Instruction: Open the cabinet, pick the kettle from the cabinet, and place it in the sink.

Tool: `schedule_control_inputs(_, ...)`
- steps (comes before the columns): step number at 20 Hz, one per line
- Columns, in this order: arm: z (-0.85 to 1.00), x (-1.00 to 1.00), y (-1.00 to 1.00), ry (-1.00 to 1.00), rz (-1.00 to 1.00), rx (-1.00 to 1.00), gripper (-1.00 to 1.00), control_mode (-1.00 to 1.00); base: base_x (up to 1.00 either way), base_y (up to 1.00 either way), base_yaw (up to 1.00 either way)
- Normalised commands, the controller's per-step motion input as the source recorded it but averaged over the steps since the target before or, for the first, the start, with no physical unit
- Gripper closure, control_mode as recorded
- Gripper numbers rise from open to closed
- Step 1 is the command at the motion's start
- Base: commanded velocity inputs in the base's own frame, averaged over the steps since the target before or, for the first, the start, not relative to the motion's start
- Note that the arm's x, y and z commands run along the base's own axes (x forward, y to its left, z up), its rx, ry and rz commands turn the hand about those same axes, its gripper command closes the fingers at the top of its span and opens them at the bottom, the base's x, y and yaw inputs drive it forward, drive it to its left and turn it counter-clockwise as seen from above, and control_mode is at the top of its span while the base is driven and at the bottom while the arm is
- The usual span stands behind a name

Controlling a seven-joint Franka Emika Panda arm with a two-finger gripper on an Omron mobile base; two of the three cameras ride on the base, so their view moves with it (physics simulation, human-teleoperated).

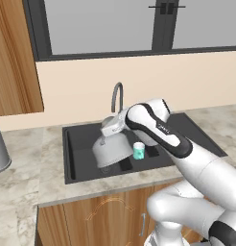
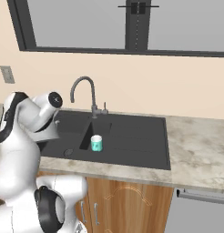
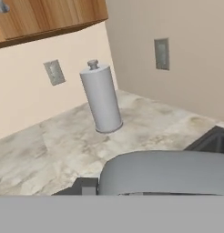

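Marble bench | your pincer clamped on tilted kettle over black sink | teal cup just beside

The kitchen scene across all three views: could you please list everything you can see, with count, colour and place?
kettle: one, silver-grey, tilted over the sink's left basin, at the gripper.
sink: one, black, recessed in the counter, divided in two.
faucet: one, dark grey gooseneck, behind the sink.
cup: one, teal, inside the sink by the divider.
cylinder: one, grey with a knob, upright on the counter near the wall corner.
counter: one, beige marble.
wall cabinet: one, brown wood, upper left.
window: one, dark frame, above the sink.
gripper: one, shut on the kettle.
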Motion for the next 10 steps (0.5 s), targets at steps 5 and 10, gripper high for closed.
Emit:
schedule_control_inputs(5, -0.14, 0.07, 0.03, 0.00, 0.09, 0.02, 1.00, -1.00, 0.00, 0.00, 0.00)
schedule_control_inputs(10, -0.07, 0.19, 0.11, -0.02, 0.00, 0.02, 1.00, -1.00, 0.00, 0.00, 0.00)
